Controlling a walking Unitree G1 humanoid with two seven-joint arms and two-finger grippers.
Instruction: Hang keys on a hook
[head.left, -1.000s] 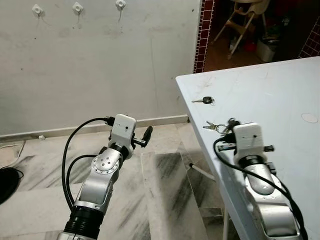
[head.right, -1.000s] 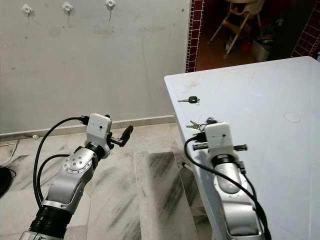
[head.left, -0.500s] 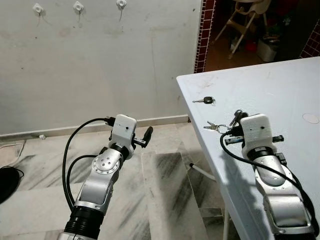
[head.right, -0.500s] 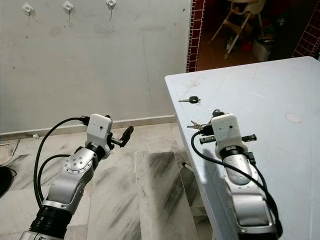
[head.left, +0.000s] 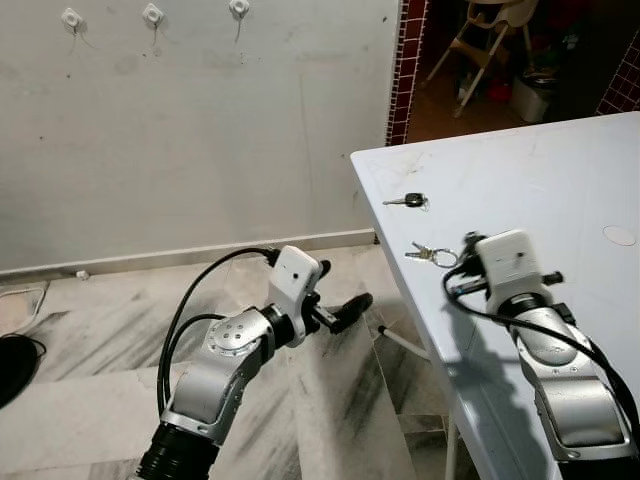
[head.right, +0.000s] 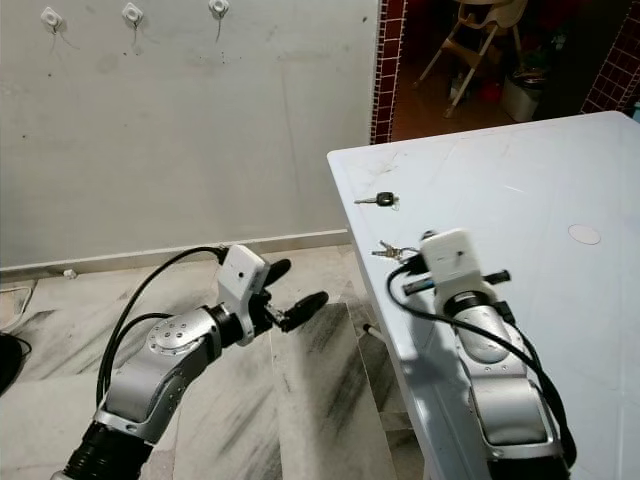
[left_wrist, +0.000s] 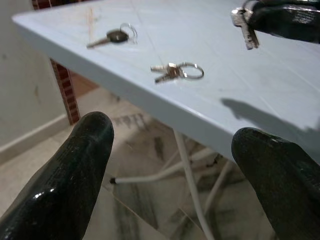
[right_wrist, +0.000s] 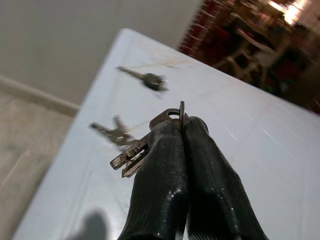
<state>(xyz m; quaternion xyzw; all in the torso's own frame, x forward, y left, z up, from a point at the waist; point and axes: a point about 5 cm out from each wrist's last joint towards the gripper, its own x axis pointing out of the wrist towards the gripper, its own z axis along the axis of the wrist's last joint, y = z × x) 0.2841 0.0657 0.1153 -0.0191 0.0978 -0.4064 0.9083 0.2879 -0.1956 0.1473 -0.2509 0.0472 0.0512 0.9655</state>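
My right gripper (right_wrist: 181, 125) is shut on a bunch of keys (right_wrist: 145, 147) well above the white table (head.left: 560, 170); the left wrist view also catches that bunch (left_wrist: 245, 27) hanging from its fingers. A second key bunch on a ring (head.left: 432, 254) lies near the table's left edge, and a single black-headed key (head.left: 408, 201) lies beyond it. Left of the table edge, my left gripper (head.right: 295, 288) stands open over the floor, pointing at the table. Three white hooks (head.left: 152, 14) sit high on the wall at the far left.
The table's thin leg (left_wrist: 192, 190) stands below its near corner. A dark-red tiled pillar (head.left: 408, 60) borders a doorway with a high chair (head.left: 485, 40) behind it. A black cable (head.left: 15, 360) lies on the marble floor at the left.
My left arm has swung right, bringing its open gripper close to the table edge. My right gripper has shifted slightly right above the table, away from the ringed bunch.
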